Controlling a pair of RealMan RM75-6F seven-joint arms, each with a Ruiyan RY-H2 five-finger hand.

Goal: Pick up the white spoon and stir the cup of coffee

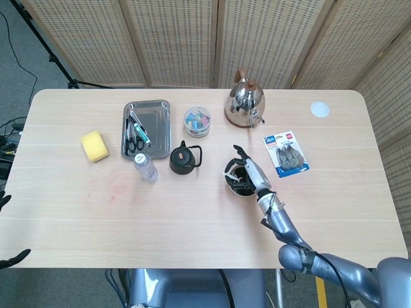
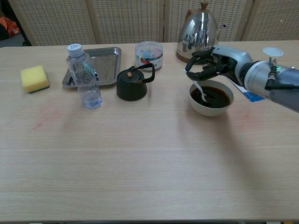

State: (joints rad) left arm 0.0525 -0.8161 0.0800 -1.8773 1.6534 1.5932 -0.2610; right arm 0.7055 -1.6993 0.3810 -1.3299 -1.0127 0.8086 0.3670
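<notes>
Wooden table (image 2: 140, 163), one cup of coffee (image 2: 210, 98), one white spoon (image 2: 199, 89) pinched by right hand (image 2: 212, 63), left hand's (image 1: 9, 256) state unclear

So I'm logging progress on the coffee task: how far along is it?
Done: the right hand already holds the white spoon. In hand: the spoon's bowl sits in the dark coffee inside the cup, so stirring looks under way. Left: finishing the stir. The left hand shows only at the frame edge, holding nothing.
</notes>
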